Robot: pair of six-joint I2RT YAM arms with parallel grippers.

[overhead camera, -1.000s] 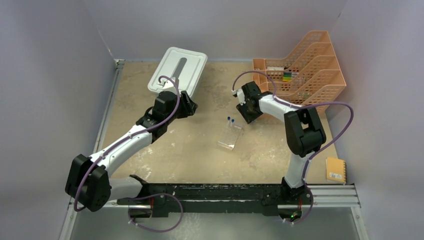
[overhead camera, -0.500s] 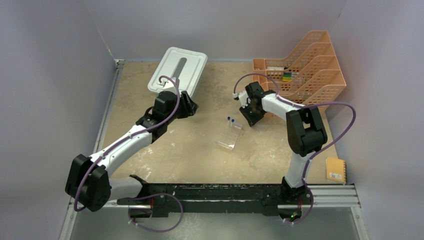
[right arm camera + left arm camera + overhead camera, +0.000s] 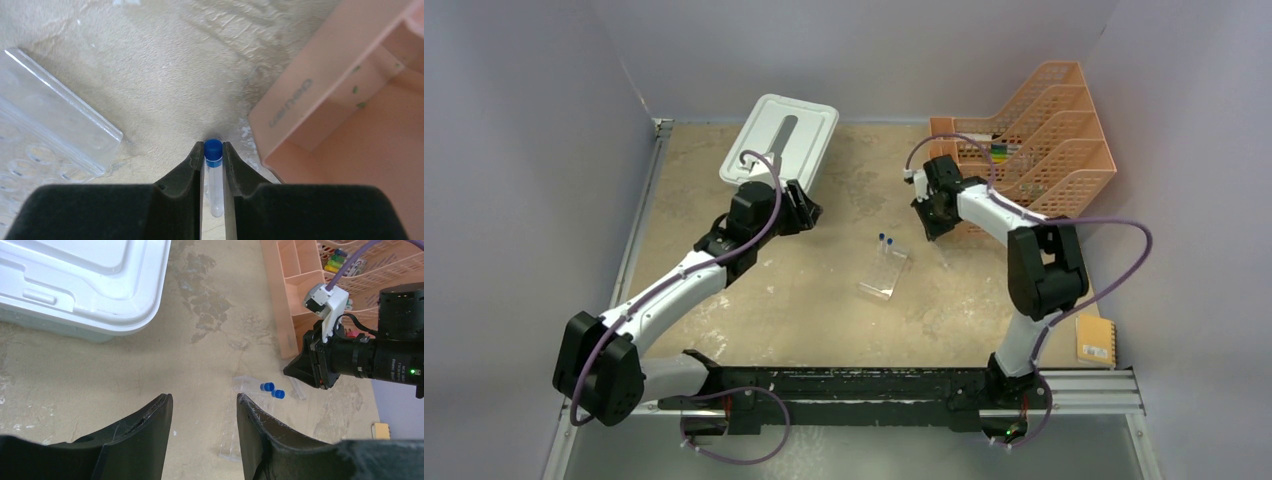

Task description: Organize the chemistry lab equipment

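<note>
A clear tube with a blue cap [image 3: 213, 149] lies on the table beside the orange tray's corner. My right gripper [image 3: 213, 151] is shut on it, with a finger pressed against each side of the cap. From above, the right gripper [image 3: 936, 226] points down just in front of the tray. The clear rack [image 3: 884, 274] lies mid-table with two blue-capped tubes [image 3: 886, 240] at its far end; these also show in the left wrist view as blue-capped tubes [image 3: 272, 390]. My left gripper [image 3: 205, 402] hangs open and empty above the table, left of the rack [image 3: 231, 440].
A white plastic lid [image 3: 781, 140] lies at the back left, just beyond the left gripper [image 3: 809, 212]. The orange mesh tiered tray [image 3: 1036, 130] stands at the back right and holds small coloured items. A yellow notebook [image 3: 1094, 340] lies at the right front edge.
My right gripper has moved only slightly, and its jaws have closed on the blue-capped tube. The left arm has barely shifted.
</note>
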